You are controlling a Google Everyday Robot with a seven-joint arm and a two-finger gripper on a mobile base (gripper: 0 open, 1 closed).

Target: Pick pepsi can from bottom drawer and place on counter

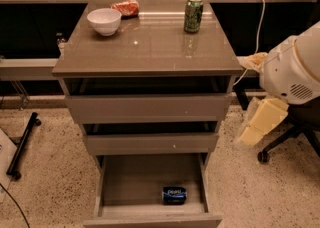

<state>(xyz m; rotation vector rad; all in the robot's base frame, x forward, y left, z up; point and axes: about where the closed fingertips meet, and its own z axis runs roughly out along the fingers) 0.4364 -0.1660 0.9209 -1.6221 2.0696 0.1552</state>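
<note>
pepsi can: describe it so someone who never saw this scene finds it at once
Left of the cream pincer stands a grey-brown cabinet with a glossy counter; look down to its open, deep bottom drawer. The small dark blue metal pepsi can lies on its side near the front, the only thing inside, unlike the upright green can up top.

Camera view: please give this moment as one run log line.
gripper: right of cabinet, apart | pepsi can: lying in open bottom drawer, near front | counter: bowl, green can, snack bag
</note>
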